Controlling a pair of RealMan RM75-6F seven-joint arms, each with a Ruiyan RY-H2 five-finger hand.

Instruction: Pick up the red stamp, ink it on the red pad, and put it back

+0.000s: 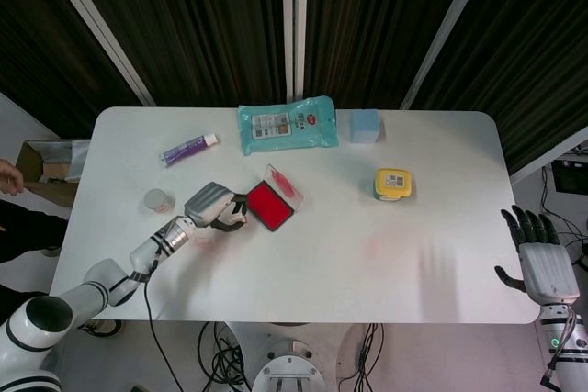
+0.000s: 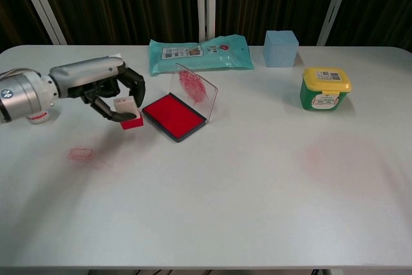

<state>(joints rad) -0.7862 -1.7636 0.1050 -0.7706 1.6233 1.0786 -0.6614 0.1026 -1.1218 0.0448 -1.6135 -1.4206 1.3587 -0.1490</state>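
My left hand [image 2: 106,88] [image 1: 211,206] holds the red stamp [image 2: 130,113] [image 1: 231,220], a small white block with a red base, just left of the red ink pad [image 2: 174,115] [image 1: 270,205]. The stamp hangs a little above the table, apart from the pad. The pad's clear lid [image 2: 195,87] stands open behind it, smeared with red. My right hand [image 1: 537,254] hangs open off the table's right edge, seen only in the head view.
A teal wipes pack [image 2: 196,52], a blue cube [image 2: 280,47] and a purple tube [image 1: 189,149] lie at the back. A yellow-lidded green tub [image 2: 326,88] stands right. A small round jar [image 1: 158,200] sits left. A faint red stamp mark [image 2: 81,154] shows front left.
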